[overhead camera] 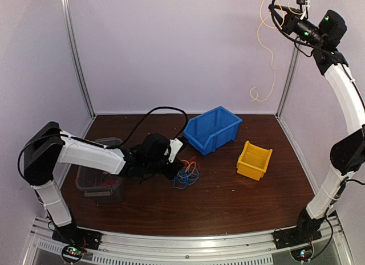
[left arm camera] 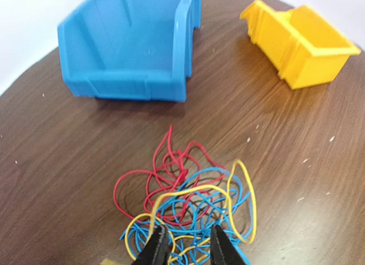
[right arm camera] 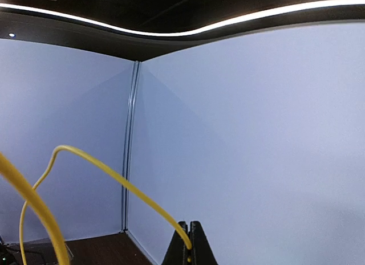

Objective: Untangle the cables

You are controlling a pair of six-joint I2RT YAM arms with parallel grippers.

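Tangle: loose heap of thin, curly red, blue and yellow wires [left arm camera: 188,199], lying on the bench directly ahead of the left claw and partly under its tips.
Freed strand: one long yellow wire [right arm camera: 128,186], pinched at the tips of the right claw, trailing down in loops below it, off the bench and well apart from the heap.
Left claw [left arm camera: 188,237]: low over the near edge of the heap, released, jaws parted; strands visible in the gap, none visibly clamped.
Right claw [right arm camera: 189,236]: raised high by the back right corner post, clenched on the yellow wire.
Bench: dark wood-grain bench [left arm camera: 57,162], carrying the heap and the bins.
Bins: blue open-fronted plastic bin [left arm camera: 131,43] beyond the heap, ahead and a little left of the left claw; yellow plastic bin [left arm camera: 308,54] ahead and to its right; grey translucent tub [overhead camera: 94,185] back under the left arm.
Done, by the look of it: a single yellow strand lifted clear.
Left, by the look of it: most of the job; red, blue and further yellow loops crossing one another in one knot; nothing visible inside the blue or yellow bin.
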